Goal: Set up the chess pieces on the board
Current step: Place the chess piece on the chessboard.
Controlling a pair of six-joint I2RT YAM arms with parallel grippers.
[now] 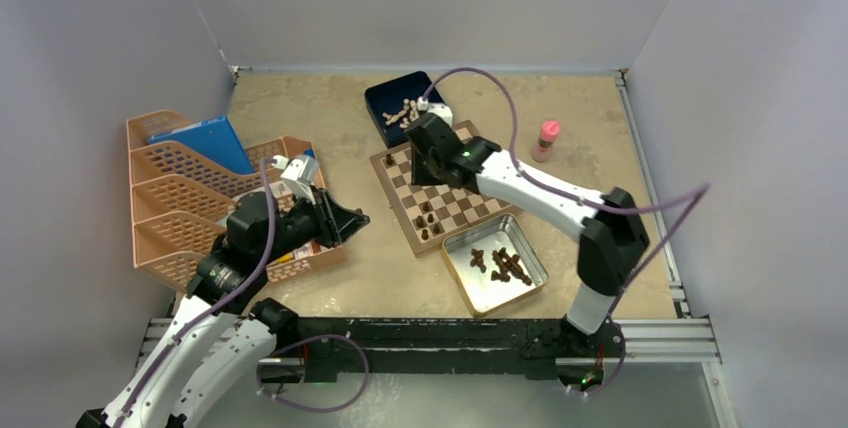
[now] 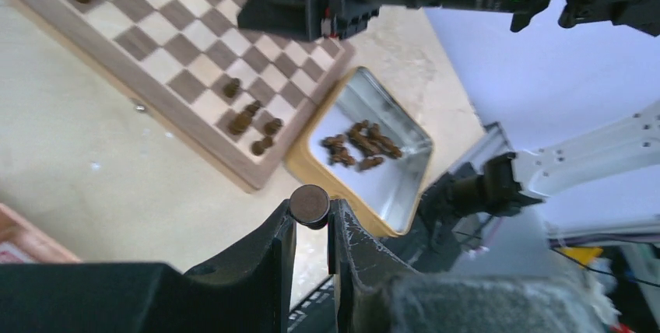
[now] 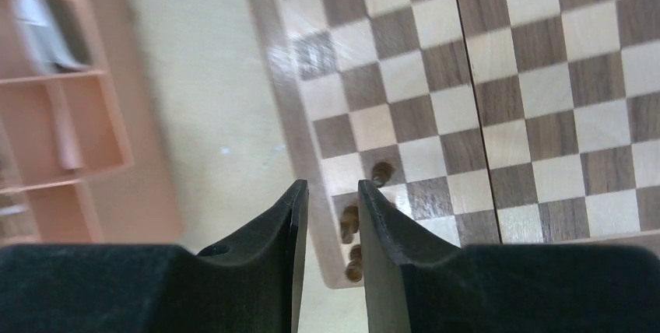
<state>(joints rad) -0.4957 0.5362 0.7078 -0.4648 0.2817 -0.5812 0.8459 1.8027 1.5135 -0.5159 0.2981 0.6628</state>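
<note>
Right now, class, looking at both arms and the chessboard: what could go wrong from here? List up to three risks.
1. The left gripper pinches a dark chess piece at its very fingertips, so it might slip out in transit.
2. The right gripper hangs behind clustered dark chessmen at the chessboard corner, and its parted jaws could scatter them.
3. The right arm spans the chessboard, so the left arm may collide with it when delivering.

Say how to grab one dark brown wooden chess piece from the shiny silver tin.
Pinch a dark brown piece at the heap's edge across its width, straight from above: they lie flat, and the silver tin has walls likely blocking side approaches.
</note>
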